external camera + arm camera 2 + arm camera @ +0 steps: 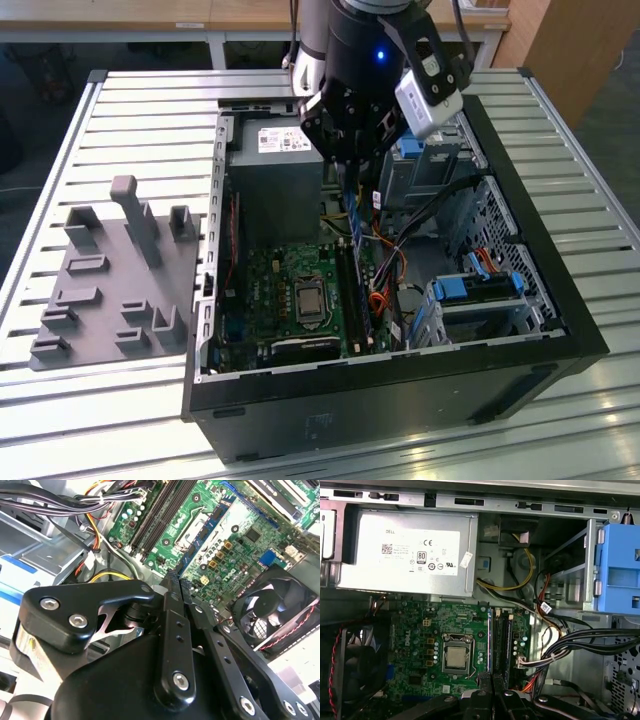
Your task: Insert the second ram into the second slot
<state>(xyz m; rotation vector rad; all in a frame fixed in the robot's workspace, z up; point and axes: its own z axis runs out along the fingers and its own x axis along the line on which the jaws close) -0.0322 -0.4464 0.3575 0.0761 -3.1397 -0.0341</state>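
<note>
Above the motherboard [290, 290], the fingers [170, 625] pinch the second ram [352, 218] upright just over the memory slots [502, 635]; judged not yet seated, so pickup is done and insertion outstanding.

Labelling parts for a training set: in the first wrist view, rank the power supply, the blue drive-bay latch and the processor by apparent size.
1. power supply, clearly largest.
2. blue drive-bay latch, though the picture's edge cuts it off.
3. processor, smallest.

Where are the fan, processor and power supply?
Fan [281, 611], second wrist view, on its hub.
Processor [456, 659], first wrist view, on its metal lid.
Power supply [405, 555], first wrist view, on its white label.
</note>
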